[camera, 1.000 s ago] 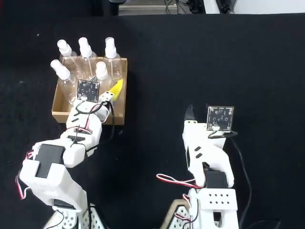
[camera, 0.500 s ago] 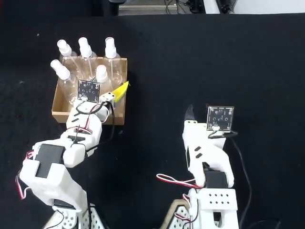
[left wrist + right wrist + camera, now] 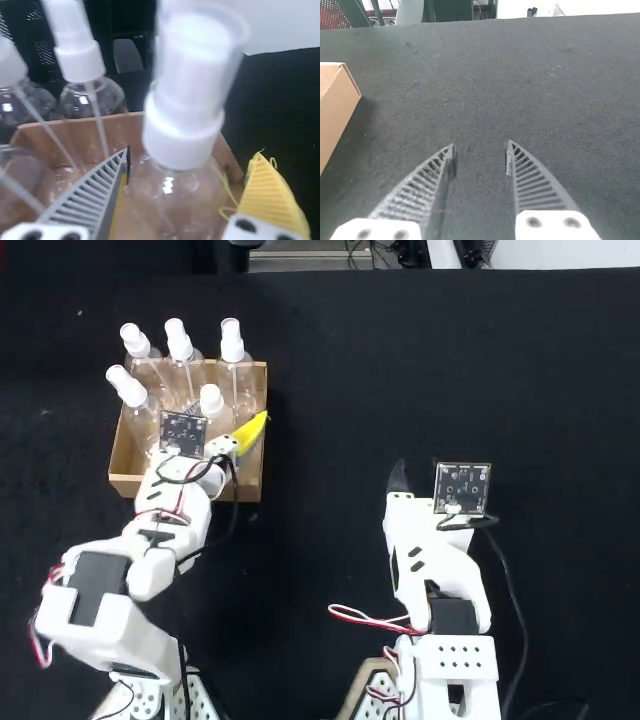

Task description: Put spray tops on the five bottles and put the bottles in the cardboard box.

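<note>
Cardboard box point(image 3: 122, 478) at the left of the table point(image 3: 420, 360) holds all five bottles point(image 3: 182, 340), upright, each wearing a white spray top point(image 3: 187, 100), so your task looks all but finished. Your left end effector point(image 3: 192, 159) sits in the box with its jaws spread to either side of the nearest bottle point(image 3: 175, 190). The yellow finger point(image 3: 265, 195) stands clear of the plastic, so you grip nothing. That wide stance suits letting the bottle stand on its own. When you lift out, go straight up, or a finger could catch the top and tip it. Your right end effector point(image 3: 480, 152) hangs low over the table well to the right, jaws partly apart and empty, apparently parked out of the way.
</note>
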`<move>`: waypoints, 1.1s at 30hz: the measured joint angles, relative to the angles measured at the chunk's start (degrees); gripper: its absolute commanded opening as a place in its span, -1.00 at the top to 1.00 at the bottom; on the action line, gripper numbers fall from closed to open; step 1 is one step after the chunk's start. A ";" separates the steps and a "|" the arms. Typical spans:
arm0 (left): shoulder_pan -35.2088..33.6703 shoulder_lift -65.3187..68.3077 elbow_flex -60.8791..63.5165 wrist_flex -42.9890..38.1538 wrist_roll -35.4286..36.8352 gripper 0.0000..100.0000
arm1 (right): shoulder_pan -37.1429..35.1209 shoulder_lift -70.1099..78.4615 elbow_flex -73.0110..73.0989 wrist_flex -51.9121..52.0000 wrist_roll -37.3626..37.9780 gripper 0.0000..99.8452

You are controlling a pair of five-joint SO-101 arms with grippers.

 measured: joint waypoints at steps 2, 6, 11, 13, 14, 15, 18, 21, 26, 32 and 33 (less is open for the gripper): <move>-0.62 -2.46 1.76 0.00 0.00 0.31 | 0.00 0.00 0.00 0.00 0.00 0.72; -0.53 -7.47 6.24 0.00 0.00 0.31 | 0.00 0.00 0.00 0.00 0.00 0.72; -0.79 -13.10 11.78 0.00 0.00 0.31 | 0.00 0.00 0.00 0.00 0.00 0.72; -1.49 -15.65 14.33 0.00 0.00 0.31 | 0.00 0.00 0.00 0.00 0.00 0.72; -1.67 -17.14 15.56 0.00 0.00 0.31 | 0.00 0.00 0.00 0.00 0.00 0.72; -1.85 -18.73 17.05 0.00 0.00 0.31 | 0.00 0.00 0.00 0.00 0.00 0.72; -2.81 -24.26 21.54 0.00 0.00 0.31 | 0.00 0.00 0.00 0.00 0.00 0.72; -4.04 -31.03 26.20 0.00 0.00 0.31 | 0.00 0.00 0.00 0.00 0.00 0.72; -7.12 -42.64 28.48 3.25 0.00 0.31 | 0.00 0.00 0.00 0.00 0.00 0.72; -9.41 -57.93 29.10 18.73 0.00 0.32 | 0.00 0.00 0.00 0.00 0.00 0.72; -9.49 -60.92 29.19 22.15 0.00 0.34 | 0.00 0.00 0.00 0.00 0.00 0.72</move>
